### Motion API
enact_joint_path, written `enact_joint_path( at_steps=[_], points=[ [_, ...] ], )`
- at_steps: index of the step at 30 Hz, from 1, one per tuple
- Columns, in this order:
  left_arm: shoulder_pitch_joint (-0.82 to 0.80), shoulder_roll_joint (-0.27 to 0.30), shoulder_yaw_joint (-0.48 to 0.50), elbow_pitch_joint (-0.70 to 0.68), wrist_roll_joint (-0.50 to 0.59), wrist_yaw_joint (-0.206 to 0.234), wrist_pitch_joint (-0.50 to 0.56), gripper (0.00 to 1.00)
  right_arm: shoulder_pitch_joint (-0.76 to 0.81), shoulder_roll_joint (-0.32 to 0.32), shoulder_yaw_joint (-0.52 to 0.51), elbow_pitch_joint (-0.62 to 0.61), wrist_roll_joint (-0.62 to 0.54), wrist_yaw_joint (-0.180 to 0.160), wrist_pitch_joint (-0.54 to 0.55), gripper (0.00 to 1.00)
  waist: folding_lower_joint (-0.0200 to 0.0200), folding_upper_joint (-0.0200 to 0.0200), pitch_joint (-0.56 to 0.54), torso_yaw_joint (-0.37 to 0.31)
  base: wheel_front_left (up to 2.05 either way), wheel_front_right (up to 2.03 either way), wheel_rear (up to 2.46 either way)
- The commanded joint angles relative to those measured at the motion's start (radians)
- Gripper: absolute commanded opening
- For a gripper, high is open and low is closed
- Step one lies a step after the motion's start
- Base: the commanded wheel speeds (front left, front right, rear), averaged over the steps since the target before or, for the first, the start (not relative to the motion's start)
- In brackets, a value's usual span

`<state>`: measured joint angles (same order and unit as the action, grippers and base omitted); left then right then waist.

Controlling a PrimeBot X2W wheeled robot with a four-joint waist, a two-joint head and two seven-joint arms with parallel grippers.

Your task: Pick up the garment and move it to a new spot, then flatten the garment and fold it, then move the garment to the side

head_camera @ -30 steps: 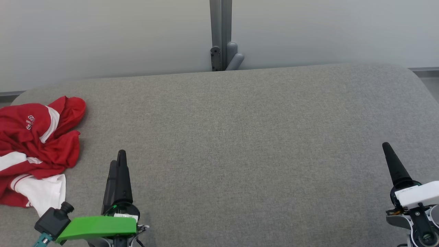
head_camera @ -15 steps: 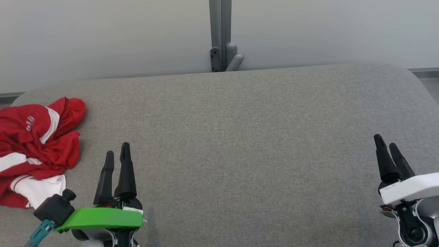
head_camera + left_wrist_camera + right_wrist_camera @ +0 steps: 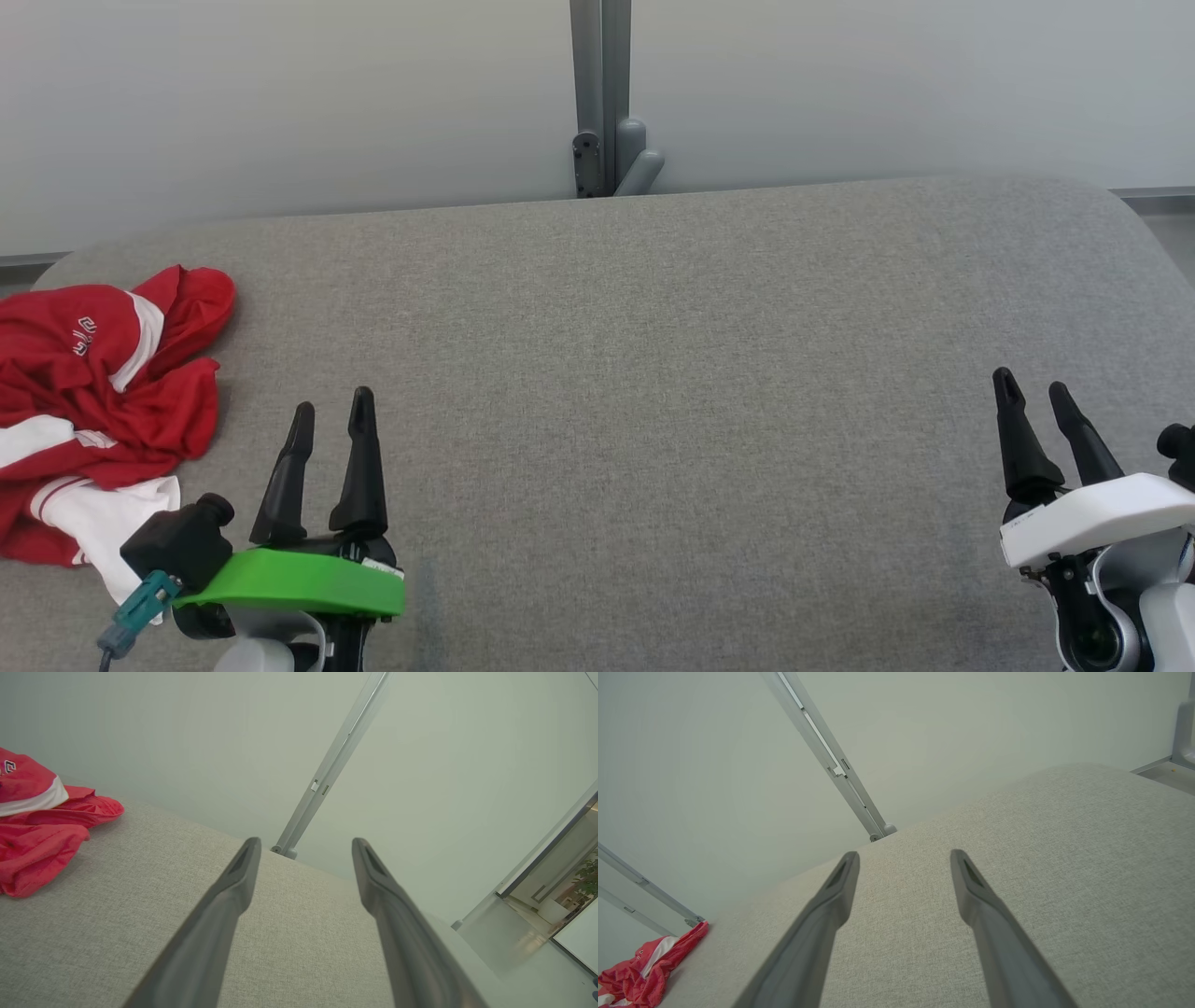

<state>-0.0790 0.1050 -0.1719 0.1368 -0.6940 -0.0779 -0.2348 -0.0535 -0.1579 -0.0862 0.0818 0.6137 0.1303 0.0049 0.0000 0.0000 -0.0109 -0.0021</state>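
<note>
Judged pick-up step pending. Spotted crumpled red-and-white fabric garment near, left of left end effector, on grey cloth-covered surface. Found it and right end effector parted, holding nothing. Needed leftward reach, then pinch.

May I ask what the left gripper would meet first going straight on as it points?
The way looks free: the left gripper points over bare grey cushion toward the back wall; the red garment lies off to its left. Its height is unclear.
</note>
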Motion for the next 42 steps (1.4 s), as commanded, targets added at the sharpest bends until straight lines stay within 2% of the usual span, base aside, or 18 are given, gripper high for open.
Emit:
enact_joint_path(
  at_steps=[1,24,42],
  points=[
    [-0.029,0.007,-0.003,-0.003,0.027,0.004,0.001,1.0,-0.024,-0.01,0.007,-0.005,-0.028,0.0,-0.013,1.0,0.0,0.0,0.0,0.0,0.0,0.0,0.0],
    [-0.052,0.031,-0.013,0.088,0.25,0.052,0.016,1.0,-0.025,-0.002,0.062,0.079,-0.281,0.0,-0.127,1.0,0.0,0.0,-0.007,0.0,0.0,0.0,0.0],
    [-0.071,0.044,-0.027,0.146,0.37,0.069,0.022,1.0,-0.019,0.003,0.072,0.104,-0.4,0.0,-0.191,1.0,0.0,0.0,-0.011,0.0,0.0,0.0,0.0]
  ],
)
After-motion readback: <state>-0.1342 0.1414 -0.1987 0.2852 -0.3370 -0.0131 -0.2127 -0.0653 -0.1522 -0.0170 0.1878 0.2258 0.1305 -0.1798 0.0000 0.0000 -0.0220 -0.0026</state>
